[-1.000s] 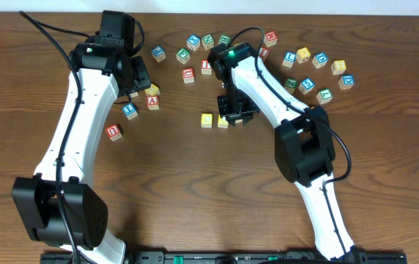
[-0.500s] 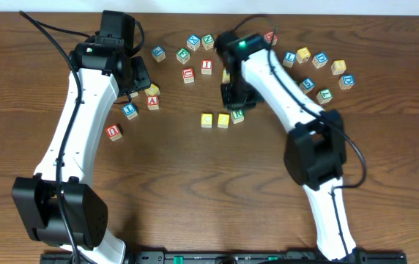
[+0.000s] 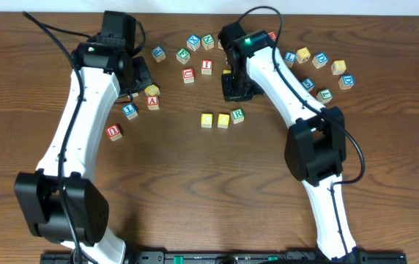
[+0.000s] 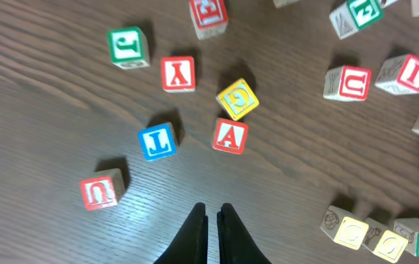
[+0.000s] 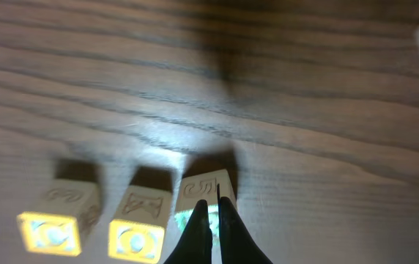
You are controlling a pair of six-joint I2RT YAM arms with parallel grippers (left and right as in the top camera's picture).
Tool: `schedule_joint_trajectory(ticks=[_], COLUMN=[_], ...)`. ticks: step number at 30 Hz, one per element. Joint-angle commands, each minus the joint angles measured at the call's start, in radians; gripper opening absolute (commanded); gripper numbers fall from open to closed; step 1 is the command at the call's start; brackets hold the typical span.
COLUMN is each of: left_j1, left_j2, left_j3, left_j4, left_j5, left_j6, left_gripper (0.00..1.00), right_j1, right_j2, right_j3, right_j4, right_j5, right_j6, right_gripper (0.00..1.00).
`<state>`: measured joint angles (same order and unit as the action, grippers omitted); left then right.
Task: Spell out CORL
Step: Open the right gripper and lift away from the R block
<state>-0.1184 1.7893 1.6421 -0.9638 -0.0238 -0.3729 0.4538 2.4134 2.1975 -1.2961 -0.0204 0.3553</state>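
Observation:
Three cubes stand in a row mid-table: a yellow C cube (image 3: 207, 119), a yellow O cube (image 3: 223, 119) and a pale cube with a green R (image 3: 237, 115). My right gripper (image 3: 237, 96) hangs just behind the row, shut and empty. In the right wrist view its tips (image 5: 213, 207) hover over the R cube (image 5: 204, 189), with the two yellow cubes (image 5: 140, 229) to its left. A blue L cube (image 3: 290, 56) lies in the group at the back right. My left gripper (image 4: 212, 210) is shut on nothing, above bare wood near a blue-faced cube (image 4: 157, 141).
Near my left gripper lie a red A cube (image 3: 153, 103), a yellow G cube (image 3: 151, 90) and a red U cube (image 3: 113, 132). More cubes sit along the back (image 3: 193, 42) and at the right (image 3: 338, 67). The table's far edge (image 3: 341, 15) runs close behind them.
My right gripper let go of the R cube beside the O, rose and drew back from the row, and shut. My left gripper's jaws closed where they were.

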Motion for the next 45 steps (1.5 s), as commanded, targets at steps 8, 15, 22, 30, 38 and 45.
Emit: schedule_joint_trajectory(ticks=[8,15,22,30,38,45], left_j1=[-0.086,-0.130,-0.129,-0.129,-0.129,-0.129], left_j2=[0.162,0.269,0.307,0.307,0.307,0.307], left_j3=[-0.002,-0.002,-0.010,-0.010,-0.010,-0.010], left_j4=[0.003,0.027,0.041,0.053,0.053,0.057], left_j5=[0.093,0.194,0.223,0.223,0.223,0.222], left_j6=[-0.005,0.050,0.074,0.074,0.073,0.073], left_gripper=[0.08,0.07,0.07,0.07,0.07,0.07], right_j1=[-0.006,-0.007,-0.036,-0.045,-0.045,-0.046], right_j2=[0.015,0.016,0.016,0.016,0.016,0.016], right_j3=[-0.002,-0.003,-0.003,-0.087,-0.132,-0.128], right_j4=[0.010,0.010,0.010,0.055,0.096,0.092], right_j5=[-0.015,-0.037,-0.164,-0.173,-0.173,-0.174], right_j6=[-0.002,-0.019,-0.092,-0.106,-0.101,-0.097], right_gripper=[0.01,0.01,0.01,0.01,0.01,0.01])
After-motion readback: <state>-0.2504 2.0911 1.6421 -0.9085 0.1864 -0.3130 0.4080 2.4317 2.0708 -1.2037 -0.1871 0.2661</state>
